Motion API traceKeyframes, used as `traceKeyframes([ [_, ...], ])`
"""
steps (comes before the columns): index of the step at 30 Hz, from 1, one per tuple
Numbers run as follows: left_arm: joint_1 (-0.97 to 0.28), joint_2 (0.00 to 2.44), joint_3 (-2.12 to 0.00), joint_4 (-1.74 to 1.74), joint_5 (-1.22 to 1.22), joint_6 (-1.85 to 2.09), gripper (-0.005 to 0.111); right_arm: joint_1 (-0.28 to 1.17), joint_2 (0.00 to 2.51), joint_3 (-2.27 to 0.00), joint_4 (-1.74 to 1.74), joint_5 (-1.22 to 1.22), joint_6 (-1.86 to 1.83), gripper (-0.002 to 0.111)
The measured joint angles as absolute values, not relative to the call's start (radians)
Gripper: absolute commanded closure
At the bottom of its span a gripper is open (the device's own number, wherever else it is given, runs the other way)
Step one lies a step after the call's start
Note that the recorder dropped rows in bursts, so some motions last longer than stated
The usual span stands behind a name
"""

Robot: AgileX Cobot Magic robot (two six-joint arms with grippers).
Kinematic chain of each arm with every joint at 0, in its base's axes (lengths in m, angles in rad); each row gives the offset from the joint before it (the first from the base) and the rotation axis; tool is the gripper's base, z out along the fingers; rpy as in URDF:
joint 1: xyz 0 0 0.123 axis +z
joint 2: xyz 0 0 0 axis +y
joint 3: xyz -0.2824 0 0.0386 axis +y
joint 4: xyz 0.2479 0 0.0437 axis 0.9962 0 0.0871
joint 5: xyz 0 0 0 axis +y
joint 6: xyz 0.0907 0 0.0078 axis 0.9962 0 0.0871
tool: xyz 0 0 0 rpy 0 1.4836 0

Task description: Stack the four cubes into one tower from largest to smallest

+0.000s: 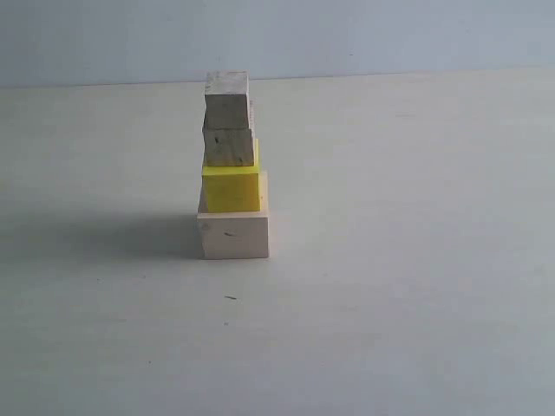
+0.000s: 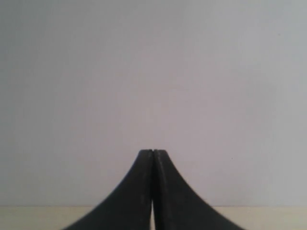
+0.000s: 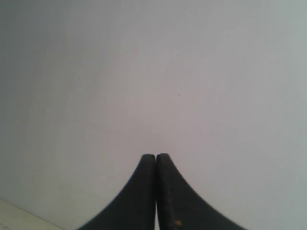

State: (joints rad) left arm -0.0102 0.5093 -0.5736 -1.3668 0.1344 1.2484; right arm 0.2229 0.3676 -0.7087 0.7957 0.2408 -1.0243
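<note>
Pale counter [image 1: 408,321] spreads wide around the tower [image 1: 232,173], left of centre. Both the left gripper [image 2: 152,152] and right gripper [image 3: 156,155] sit pinched closed.

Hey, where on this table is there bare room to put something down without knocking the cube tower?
Widest bare patch: the table right of the tower, out to the picture's edge. Also free: the front strip before the pale wood cube, and the shadowed stretch on its left. Only the tower's own spot is taken.
</note>
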Motion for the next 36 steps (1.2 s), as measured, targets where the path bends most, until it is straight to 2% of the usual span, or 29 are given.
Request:
traceKeyframes([
  [5,0.085,0.406,-0.574,-1.369,0.185,1.262,0.107,0.223,0.368,-0.709,0.796,0.242,-1.024,0.108],
  [13,0.089,0.398,-0.57,-1.365,0.168,1.282,0.107,0.223,0.368,-0.709,0.796,0.242,-1.024,0.108],
  [17,0.089,0.367,-0.532,-1.25,0.16,1.217,0.107,0.223,0.368,-0.709,0.796,0.242,-1.024,0.108],
  [21,0.089,0.289,-0.437,-0.974,0.144,0.92,0.107,0.223,0.368,-0.709,0.796,0.242,-1.024,0.108],
  [28,0.141,0.142,-0.263,-0.252,0.146,0.05,0.107,0.223,0.368,-0.709,0.797,0.242,-1.024,0.108],
  [31,0.164,0.079,-0.197,-0.127,0.172,-0.178,0.107,0.223,0.368,-0.709,0.797,0.242,-1.024,0.108],
  [36,0.175,0.016,-0.135,-0.083,0.207,-0.306,0.107,0.223,0.368,-0.709,0.797,0.242,-1.024,0.108],
])
